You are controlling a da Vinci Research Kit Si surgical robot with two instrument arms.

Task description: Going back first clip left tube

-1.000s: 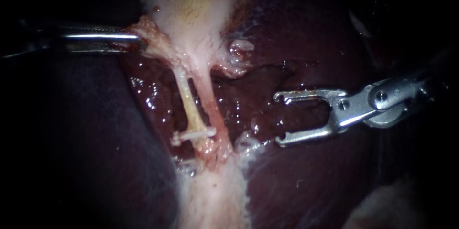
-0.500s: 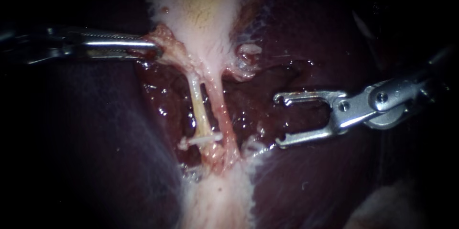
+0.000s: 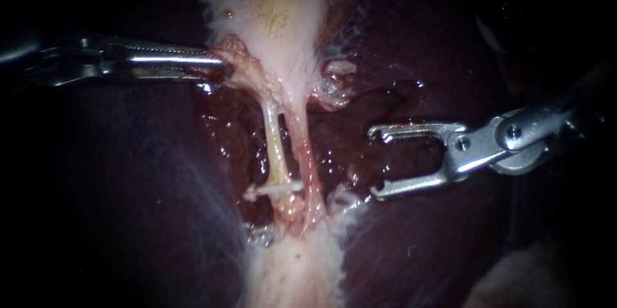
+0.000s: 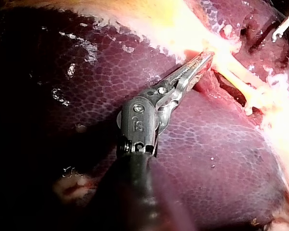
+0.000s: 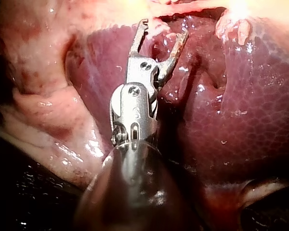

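Note:
Two tubes run side by side from the pale gallbladder (image 3: 276, 12) down to the white tissue below. The left tube (image 3: 275, 144) is yellowish and carries a white clip (image 3: 273, 188) across its lower end. The right tube (image 3: 302, 147) is pink and bare. My left instrument (image 3: 215, 67) is shut on a reddish flap of tissue (image 3: 238, 57) at the gallbladder's lower left edge; its wrist view shows the same grip (image 4: 202, 61). My right instrument (image 3: 375, 161) hangs to the right of the tubes, apart from them, jaws open and empty (image 5: 162, 30).
Dark wet liver (image 3: 398, 237) surrounds the tubes on both sides. A raw, glistening bed (image 3: 340, 134) lies between the tubes and the right instrument. A small pale tissue stump (image 3: 339, 69) sits right of the gallbladder's neck.
My left instrument has moved right with the tissue it holds, and the tubes and clip have shifted right and stand more upright. The right instrument has stayed still, jaws open.

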